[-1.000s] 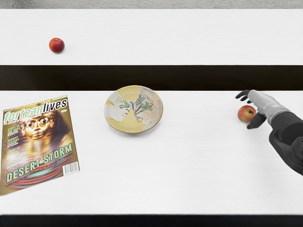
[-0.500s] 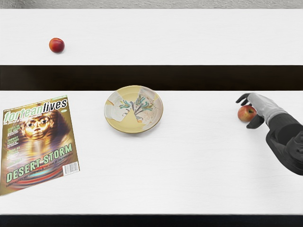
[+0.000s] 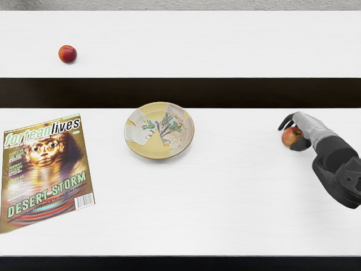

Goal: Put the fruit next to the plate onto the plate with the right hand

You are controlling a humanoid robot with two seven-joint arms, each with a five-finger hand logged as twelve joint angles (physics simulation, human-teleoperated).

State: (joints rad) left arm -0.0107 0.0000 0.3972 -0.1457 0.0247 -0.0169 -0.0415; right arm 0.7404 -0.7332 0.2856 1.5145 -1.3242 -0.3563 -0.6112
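Right hand sits close to the right edge of the near desk, its dark arm coming in from the right side of the view. The hand is closed around the apple: the fingers curl over the apple's far side and top, and the thumb presses in from the near side, so that only the left part of the apple shows. Whether the apple rests on the desk or is lifted just off it cannot be told.

The apple is therefore well apart from the plate, which lies toward the far edge of the same desk, a little left of its middle. The plate is yellowish with a green leaf pattern and carries nothing.

A magazine lies flat at the left edge of the near desk, tilted slightly, with its cover facing up.

Beyond a dark gap stands a second desk; a small red fruit sits alone near its left end.
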